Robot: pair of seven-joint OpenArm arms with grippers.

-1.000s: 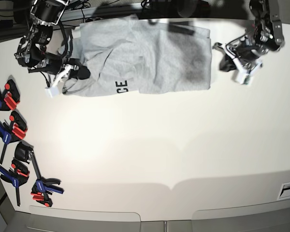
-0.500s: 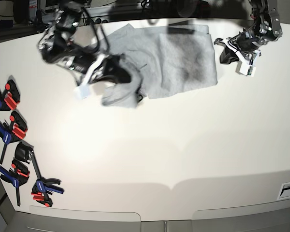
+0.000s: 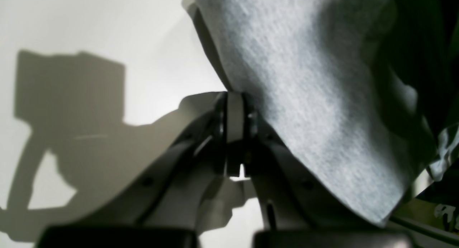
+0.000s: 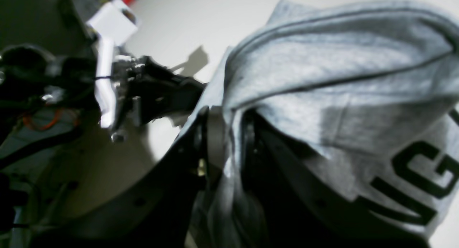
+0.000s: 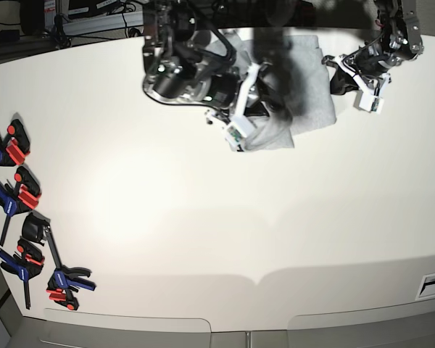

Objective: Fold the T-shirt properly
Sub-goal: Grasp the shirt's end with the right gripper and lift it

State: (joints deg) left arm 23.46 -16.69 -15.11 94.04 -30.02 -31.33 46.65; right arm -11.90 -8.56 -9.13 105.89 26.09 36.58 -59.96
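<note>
The grey T-shirt (image 5: 313, 85) lies bunched at the table's far edge, right of centre. My right gripper (image 5: 264, 109) hangs over its left part and is shut on a doubled fold of cloth (image 4: 229, 144). That lifted fold drapes over the rest of the shirt, and black lettering (image 4: 412, 183) shows on the hanging part. At the shirt's right edge my left gripper (image 5: 338, 72) is shut, with nothing caught at its fingertips (image 3: 235, 108). The right arm hides much of the shirt in the base view.
Several blue, red and black clamps (image 5: 18, 192) lie along the table's left edge. The white table (image 5: 217, 239) stretches toward the front. Cables and dark equipment run behind the far edge (image 5: 94, 18).
My right gripper has swept from the far left to the centre-right, carrying the shirt's left part over the rest. The shirt has shifted slightly right. The left arm has barely moved.
</note>
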